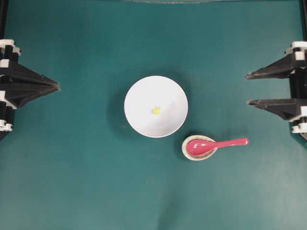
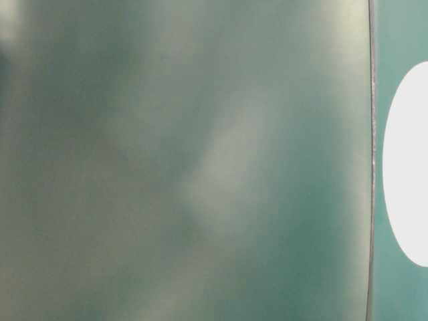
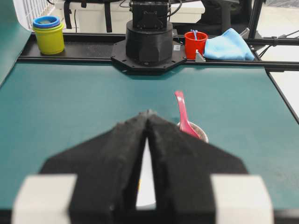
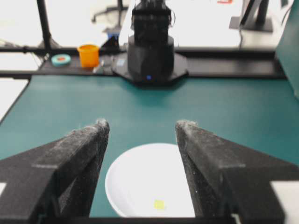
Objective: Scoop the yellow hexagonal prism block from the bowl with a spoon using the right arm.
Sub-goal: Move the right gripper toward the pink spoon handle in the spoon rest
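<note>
Right pincer (image 4: 140, 128) wide open, empty, tiny yellow block (image 1: 156, 110) in glossy white bowl (image 1: 139, 96)

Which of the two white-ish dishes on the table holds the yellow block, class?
The large plain white bowl at the table's centre holds the yellow block. The small speckled dish beside it holds only the pink spoon.

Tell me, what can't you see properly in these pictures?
- Table-level view: nearly all a blurred green haze; the white bowl is cut off by the right edge.
- Left wrist view: the shut left hand hides most of the bowl; the spoon rest just peeks out.
- Right wrist view: the bowl's near rim is cut off by the bottom edge.
- Overhead view: the yellow block is too small to show its shape.
</note>
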Robot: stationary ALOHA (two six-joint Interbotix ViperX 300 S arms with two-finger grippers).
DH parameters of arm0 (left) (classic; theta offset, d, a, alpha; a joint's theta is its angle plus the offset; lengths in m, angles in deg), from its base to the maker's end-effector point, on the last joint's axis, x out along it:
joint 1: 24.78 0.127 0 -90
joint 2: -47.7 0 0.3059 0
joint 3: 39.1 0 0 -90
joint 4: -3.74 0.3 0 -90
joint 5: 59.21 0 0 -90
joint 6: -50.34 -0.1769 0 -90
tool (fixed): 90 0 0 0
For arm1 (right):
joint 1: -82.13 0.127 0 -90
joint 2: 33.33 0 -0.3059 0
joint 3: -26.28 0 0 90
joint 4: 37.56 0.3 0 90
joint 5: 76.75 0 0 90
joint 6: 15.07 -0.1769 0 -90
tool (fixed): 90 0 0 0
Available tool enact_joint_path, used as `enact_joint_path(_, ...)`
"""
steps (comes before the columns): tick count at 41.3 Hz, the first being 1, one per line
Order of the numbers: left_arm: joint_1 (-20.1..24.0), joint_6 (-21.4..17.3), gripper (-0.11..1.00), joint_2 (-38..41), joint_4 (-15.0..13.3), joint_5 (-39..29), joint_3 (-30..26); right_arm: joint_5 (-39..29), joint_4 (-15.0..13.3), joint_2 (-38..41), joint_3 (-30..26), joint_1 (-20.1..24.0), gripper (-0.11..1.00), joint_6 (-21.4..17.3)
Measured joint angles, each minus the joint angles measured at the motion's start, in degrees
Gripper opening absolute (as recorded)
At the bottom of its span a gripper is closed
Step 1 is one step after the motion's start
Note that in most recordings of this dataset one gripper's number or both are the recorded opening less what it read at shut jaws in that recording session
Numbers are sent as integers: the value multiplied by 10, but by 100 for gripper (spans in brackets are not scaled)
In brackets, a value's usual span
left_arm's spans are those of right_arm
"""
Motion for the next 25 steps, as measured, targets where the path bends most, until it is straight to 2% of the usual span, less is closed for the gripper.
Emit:
enact_joint_path(7,1,0,7,0,0,0,0,15,9,34,7,0,62,-3)
enact_joint_path(14,1,0,7,0,1,-1,-1,58,13,77,34,4,62,-4)
enact_joint_path(25,1,-4,7,2,2,-2,0,177,40,161,92,29,62,-5)
